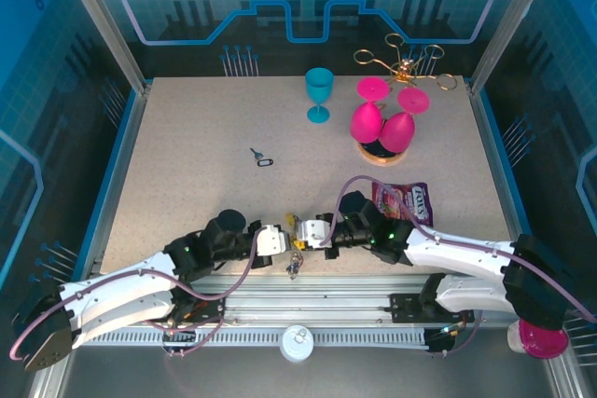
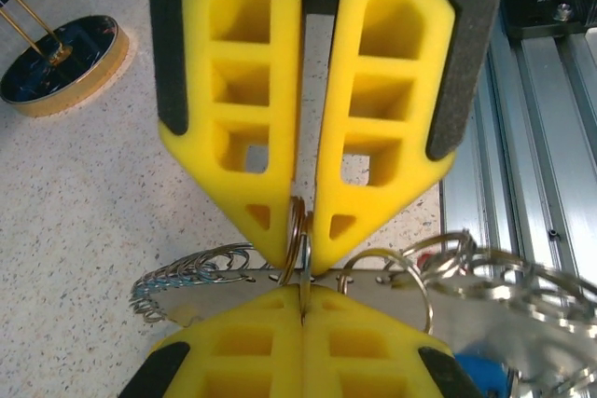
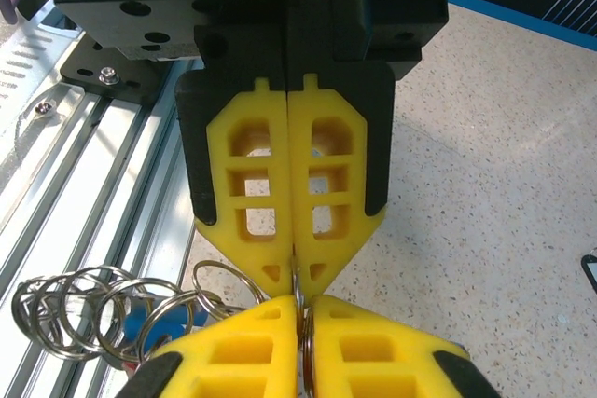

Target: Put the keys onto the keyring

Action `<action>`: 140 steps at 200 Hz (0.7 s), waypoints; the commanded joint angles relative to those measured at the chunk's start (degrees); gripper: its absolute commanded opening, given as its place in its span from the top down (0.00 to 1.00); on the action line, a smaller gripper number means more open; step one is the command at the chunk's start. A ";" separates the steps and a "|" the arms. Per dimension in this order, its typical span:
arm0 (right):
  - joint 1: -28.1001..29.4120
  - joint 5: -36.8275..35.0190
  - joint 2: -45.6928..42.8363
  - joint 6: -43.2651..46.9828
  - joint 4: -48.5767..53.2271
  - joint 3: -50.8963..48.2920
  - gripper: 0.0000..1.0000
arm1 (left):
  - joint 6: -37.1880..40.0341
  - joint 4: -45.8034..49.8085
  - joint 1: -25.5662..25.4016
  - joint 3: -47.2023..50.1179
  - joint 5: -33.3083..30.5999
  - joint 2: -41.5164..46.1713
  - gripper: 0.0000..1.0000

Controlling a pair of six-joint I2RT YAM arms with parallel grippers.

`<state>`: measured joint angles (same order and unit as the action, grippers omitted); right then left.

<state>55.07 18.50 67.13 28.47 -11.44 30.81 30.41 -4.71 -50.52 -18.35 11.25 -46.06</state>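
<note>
**Both grippers pinched on keyring at near table edge**

Top view: left gripper point(image 1: 287, 236) & right gripper point(image 1: 306, 232) meet tip to tip at the near edge of the speckled beige table point(image 1: 187, 184). The keyring point(image 1: 296, 251), a silver-grey chain of linked metal rings, droops beneath them w/ small keys point(image 1: 295, 267) dangling by the rail. One small dark loose key point(image 1: 261, 157) lies mid-table, well apart. Purple snack packet point(image 1: 403, 200) sits just behind the right wrist, partly covered by the arm. Far side: teal plastic goblet point(image 1: 319, 95), two pink goblets point(image 1: 382, 123) upside down on a round dark base point(image 1: 381, 154), gold wire stand point(image 1: 406, 62) behind.

Left wrist: own yellow fingers at bottom are pressed tight on a thin ring. Right gripper's fingers above, hairline gap, nip a ring at the same spot. Chain trails to both sides; blue key tag point(image 2: 480, 370) lower right. Opposing fingers block most of the view ahead.

Right wrist: same double pinch, seen from the other side. Spare rings bunch lower left over the aluminium rail point(image 3: 93, 184).
</note>
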 commanded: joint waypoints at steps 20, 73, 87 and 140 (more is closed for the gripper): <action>0.21 2.24 0.98 -0.52 -2.27 -0.41 0.87 | 1.31 -5.36 -0.28 0.68 2.49 0.54 1.00; 0.20 0.68 -0.78 1.07 -1.25 -0.73 1.00 | 1.85 -3.95 -0.28 0.59 -0.06 1.39 0.83; 0.68 -1.33 -2.17 2.92 -1.94 -1.60 1.00 | 1.83 -3.25 -0.28 0.55 -2.06 1.97 0.65; 2.72 -9.59 -5.80 13.83 -8.52 -7.00 1.00 | -1.56 -4.94 -0.27 2.79 -12.83 9.03 0.56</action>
<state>56.64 12.49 62.70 35.59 -15.14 25.96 31.33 -6.70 -50.54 -17.39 4.91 -40.66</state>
